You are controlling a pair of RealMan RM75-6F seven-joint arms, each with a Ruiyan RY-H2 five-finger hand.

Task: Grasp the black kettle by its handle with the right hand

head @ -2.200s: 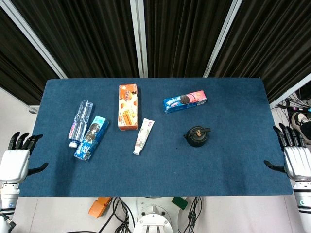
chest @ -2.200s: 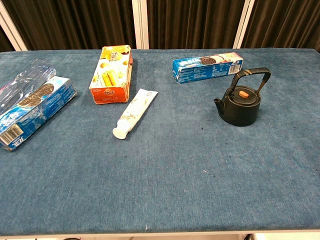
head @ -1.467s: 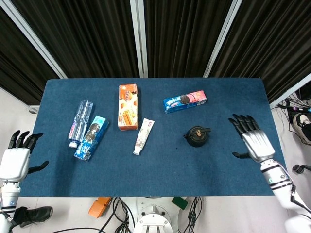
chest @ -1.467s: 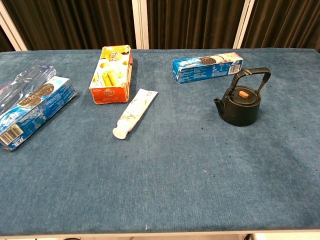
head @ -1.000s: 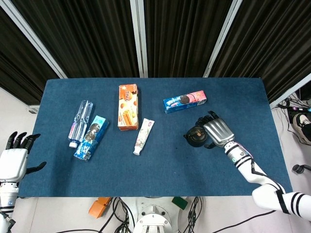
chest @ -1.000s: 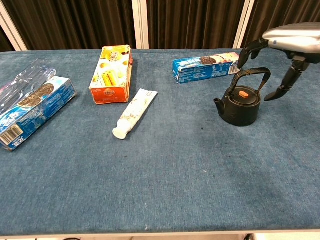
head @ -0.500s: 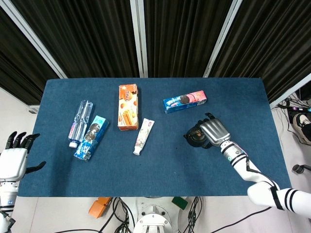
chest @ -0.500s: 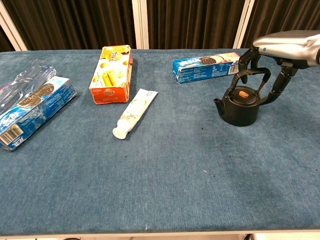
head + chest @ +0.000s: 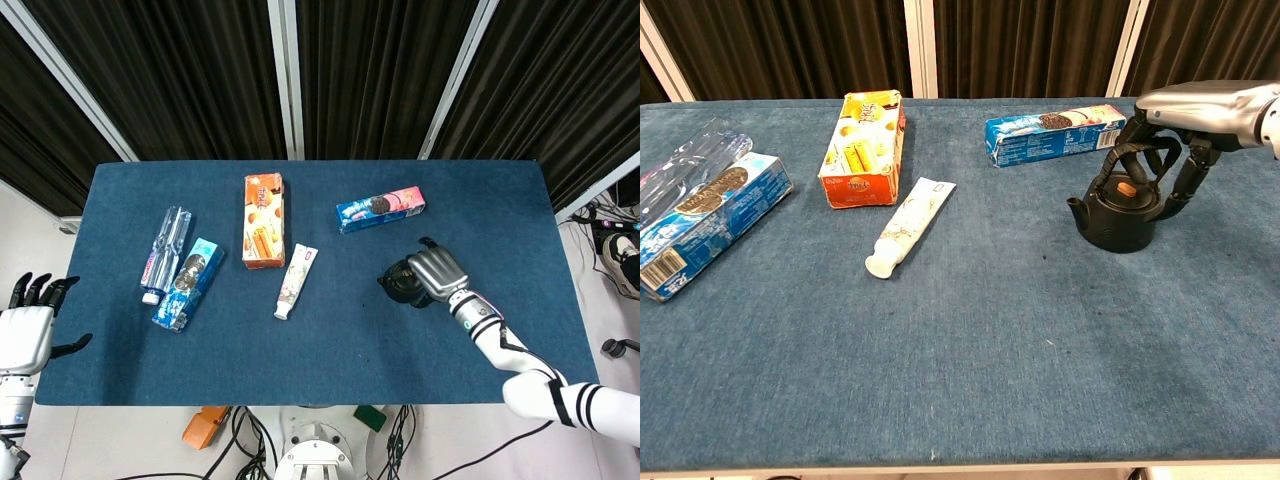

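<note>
The black kettle (image 9: 399,284) (image 9: 1118,219) stands upright on the blue table (image 9: 330,350), right of centre, with an orange knob on its lid. My right hand (image 9: 436,272) (image 9: 1198,106) lies over its arched handle (image 9: 1137,150), palm down. The fingers curl round the handle from both sides but do not yet grip it, and the kettle still rests on the cloth. In the head view the hand hides most of the handle. My left hand (image 9: 26,334) hangs off the table's left edge with fingers spread and holds nothing.
A blue cookie box (image 9: 380,208) (image 9: 1055,132) lies just behind the kettle. Further left are a toothpaste tube (image 9: 296,281) (image 9: 910,225), an orange box (image 9: 263,220) (image 9: 862,147), a blue Oreo box (image 9: 188,283) (image 9: 700,220) and a clear bottle (image 9: 165,250).
My right hand came in from the table's right edge, settled over the kettle and curled its fingers round the handle. The kettle and the left hand have stayed put.
</note>
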